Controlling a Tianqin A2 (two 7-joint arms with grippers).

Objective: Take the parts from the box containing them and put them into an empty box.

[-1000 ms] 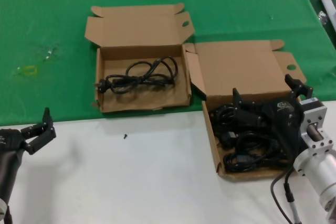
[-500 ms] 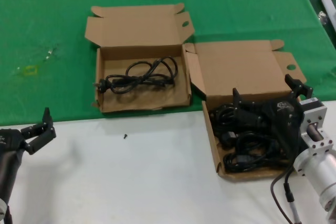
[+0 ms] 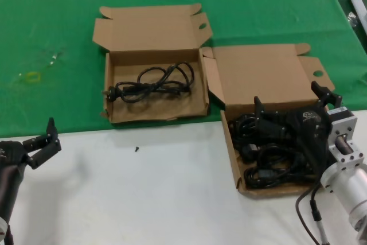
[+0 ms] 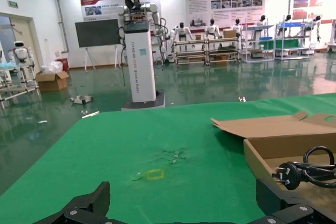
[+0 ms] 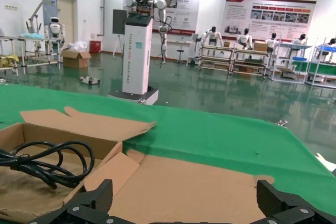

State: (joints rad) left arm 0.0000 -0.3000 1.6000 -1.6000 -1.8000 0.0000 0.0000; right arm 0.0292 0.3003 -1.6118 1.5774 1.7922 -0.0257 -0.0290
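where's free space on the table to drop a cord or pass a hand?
Bare white tabletop between the left hand and the right box, apart from a small dark speck. Open green cloth left of the left box, which holds one cord. Crowded: the right box, full of cords, with the right hand over it.
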